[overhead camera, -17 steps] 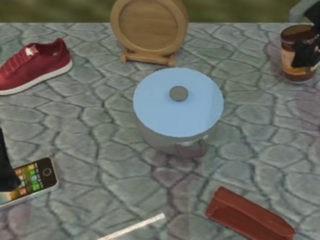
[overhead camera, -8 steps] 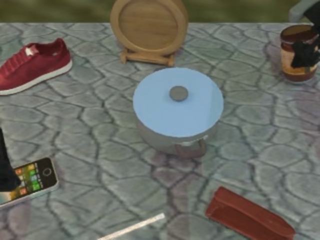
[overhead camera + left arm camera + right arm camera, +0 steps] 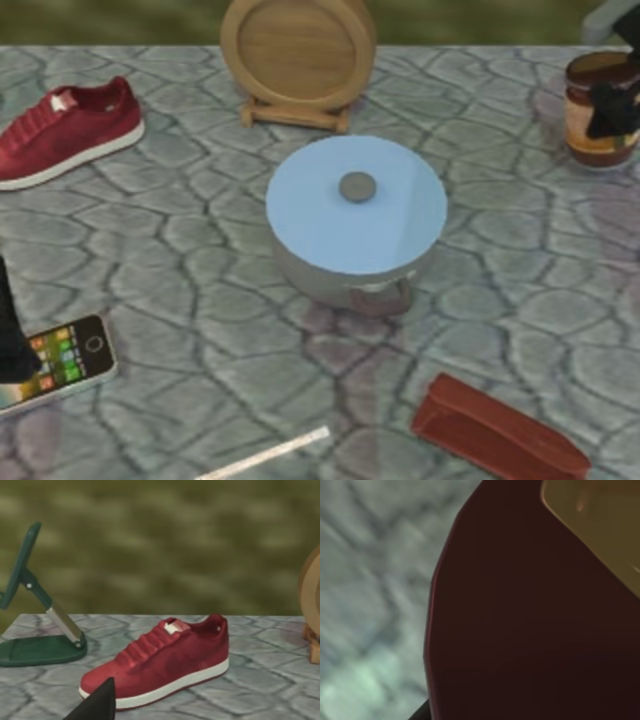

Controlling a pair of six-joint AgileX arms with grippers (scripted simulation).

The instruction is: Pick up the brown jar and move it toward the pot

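Brown jar (image 3: 598, 108) sits at the far right of the table (image 3: 180, 250), up near the back edge, and your right gripper (image 3: 612, 108) is on it, dark fingers wrapped over the jar's right flank. From above you can see the brown lid and the orange-yellow label peeking out beside the black gripper body. Your right wrist camera is filled with the jar's dark glass (image 3: 530, 620) pressed up close, a patch of label in one corner, so the jaws are closed around the jar. Whether the jar is lifted or resting on the stone surface, you cannot tell.

The pot (image 3: 355, 225) stands mid-table with its light-blue lid (image 3: 355, 205) and grey knob (image 3: 357, 186), well apart from the jar, off to the jar's left and nearer the front.

Your left gripper (image 3: 10, 350) is parked at the table's left edge, just beside the smartphone (image 3: 62, 362); only a dark fingertip (image 3: 97, 704) shows in its wrist view, so its opening cannot be told. A red sneaker (image 3: 68, 130) lies at the back left, a round wooden plate on a stand (image 3: 298, 55) behind the pot, and a red-brown stapler (image 3: 498, 428) at the front right.
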